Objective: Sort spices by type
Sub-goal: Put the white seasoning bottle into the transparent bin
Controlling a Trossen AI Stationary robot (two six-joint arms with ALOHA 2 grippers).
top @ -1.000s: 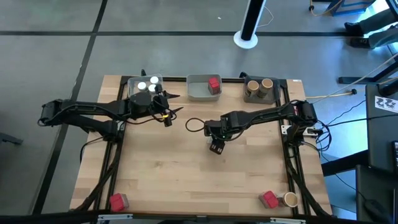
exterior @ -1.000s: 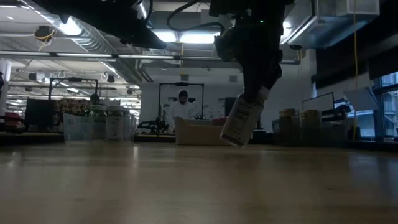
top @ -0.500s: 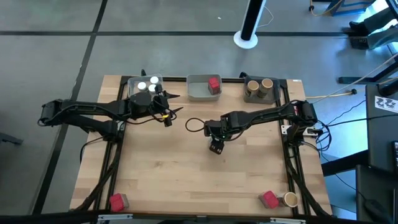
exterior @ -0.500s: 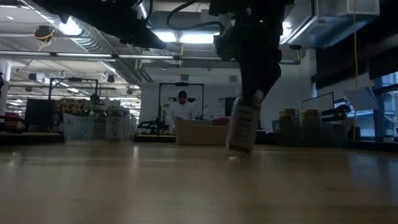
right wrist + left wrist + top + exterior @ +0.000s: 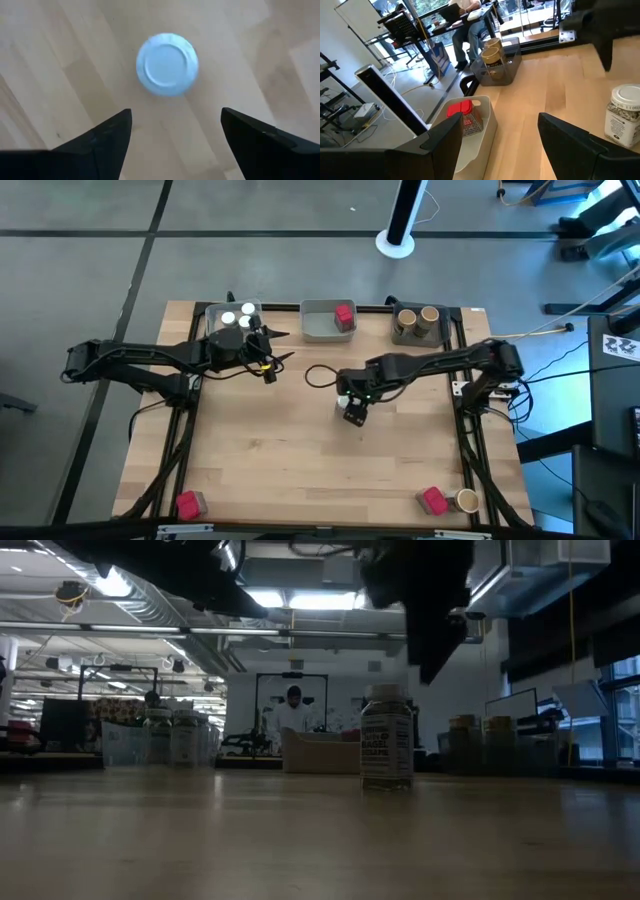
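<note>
A white-capped jar (image 5: pixel 387 737) stands upright alone mid-frame on the pale wood table (image 5: pixel 270 460), and the right gripper (image 5: pixel 356 408) hangs just above it, jaws spread, holding nothing. The left gripper (image 5: pixel 268 357) sits upper left by the jar tray (image 5: pixel 212 314), jaws parted and empty. Behind, a dim workshop with strip lights and a person (image 5: pixel 293 710) at the back.

jar (image 5: pixel 623 116) in full view, label (image 5: pixel 386 748) unreadable
</note>
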